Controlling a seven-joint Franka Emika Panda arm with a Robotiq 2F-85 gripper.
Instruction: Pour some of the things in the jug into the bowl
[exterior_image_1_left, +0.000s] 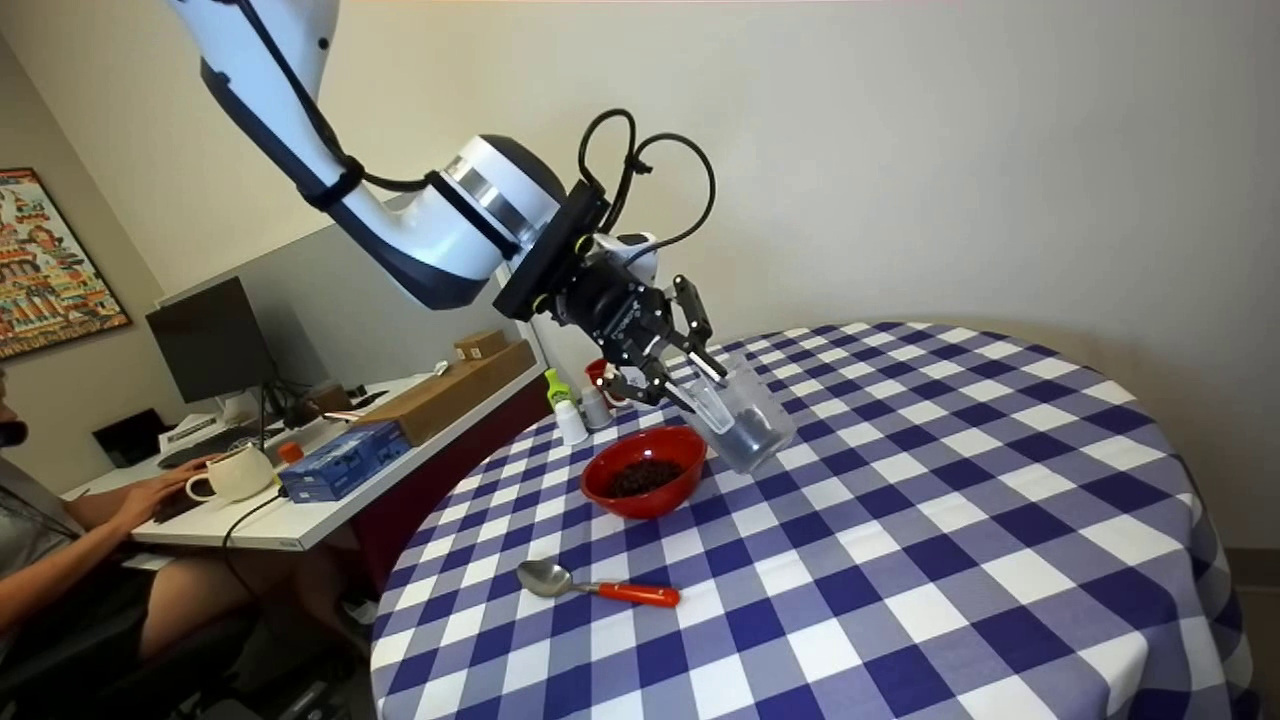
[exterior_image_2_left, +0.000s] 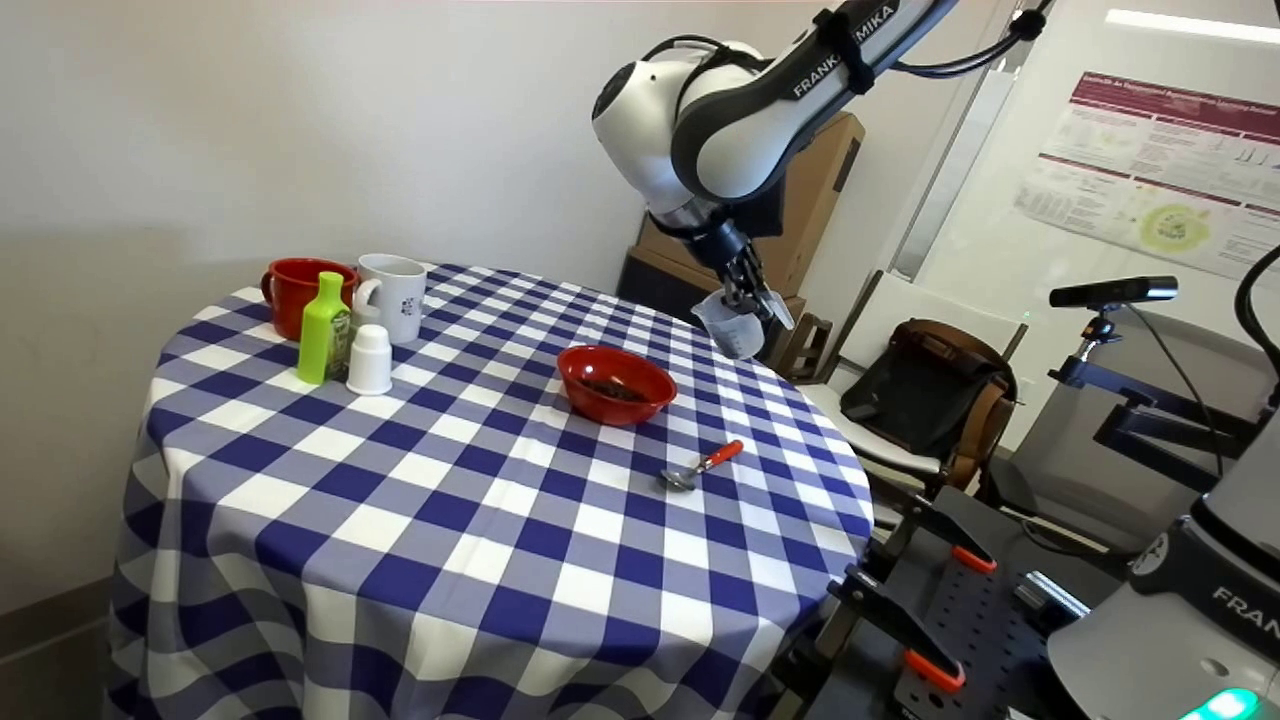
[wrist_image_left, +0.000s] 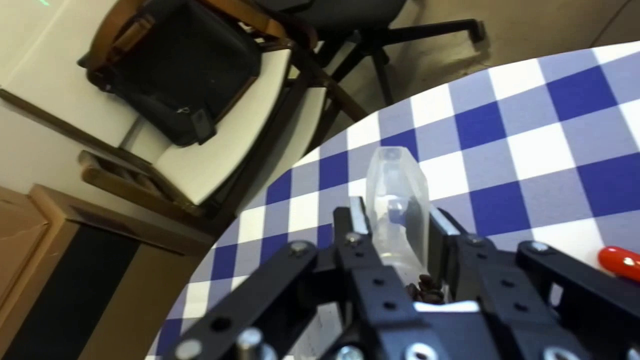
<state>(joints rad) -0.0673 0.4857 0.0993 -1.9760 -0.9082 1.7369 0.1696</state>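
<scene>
The clear jug is held in the air, tilted, beside the bowl; it also shows in an exterior view. My gripper is shut on its handle; the fingers flank the clear handle in the wrist view. A few dark brown pieces show near the palm there, and the jug's body is mostly hidden behind the gripper. The glossy red bowl stands upright on the table and holds dark pieces; it also shows in an exterior view. It is out of the wrist view.
A spoon with a red handle lies near the bowl. A red mug, a white mug, a green bottle and a white bottle stand together on the checked tablecloth. A chair with a bag is past the table edge.
</scene>
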